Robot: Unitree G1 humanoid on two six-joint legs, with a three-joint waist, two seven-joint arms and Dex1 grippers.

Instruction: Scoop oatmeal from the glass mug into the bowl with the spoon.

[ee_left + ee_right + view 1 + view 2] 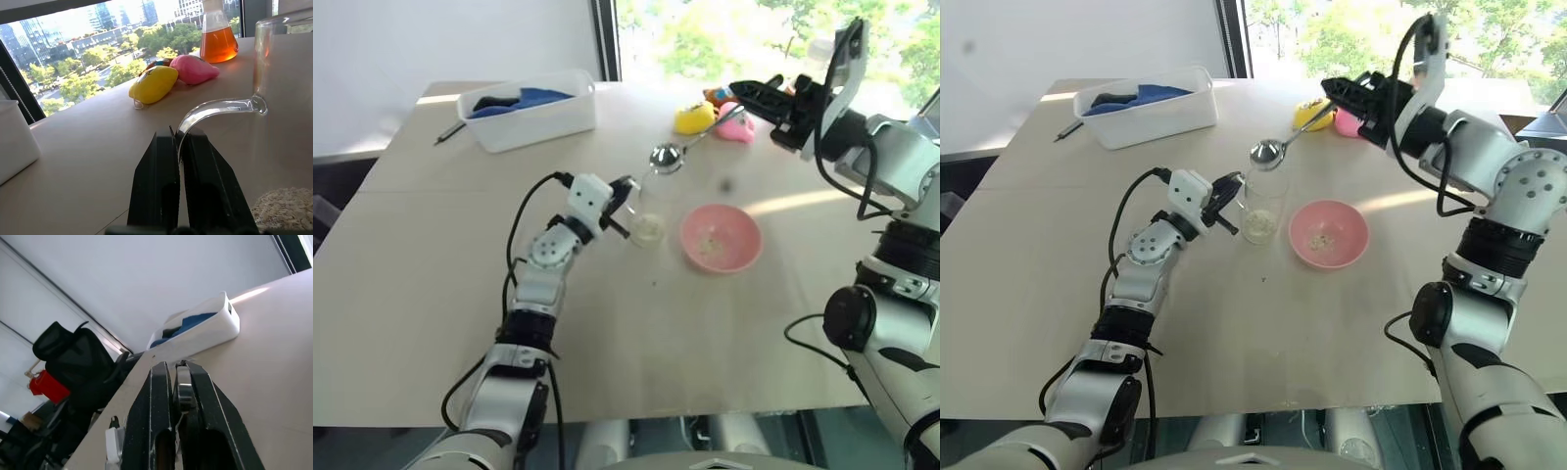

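The clear glass mug [1261,208] stands mid-table, and my left gripper [178,136] is shut on its curved handle [215,108]. A low heap of pale oatmeal [286,209] lies at the mug's bottom. Just right of the mug sits the pink bowl [747,227] with a few flakes [1322,239] in it. My right gripper [1337,90], raised at the far right, is shut on the handle of the silver spoon [667,158]. The spoon slants down and left, and its oval end hangs in the air just above the mug's rim.
A white tub [530,119] with blue cloth stands at the back left, with a dark pen [448,133] beside it. A yellow toy [693,117] and a pink toy [741,128] lie at the back under my right arm. An orange-liquid flask [218,35] stands behind them.
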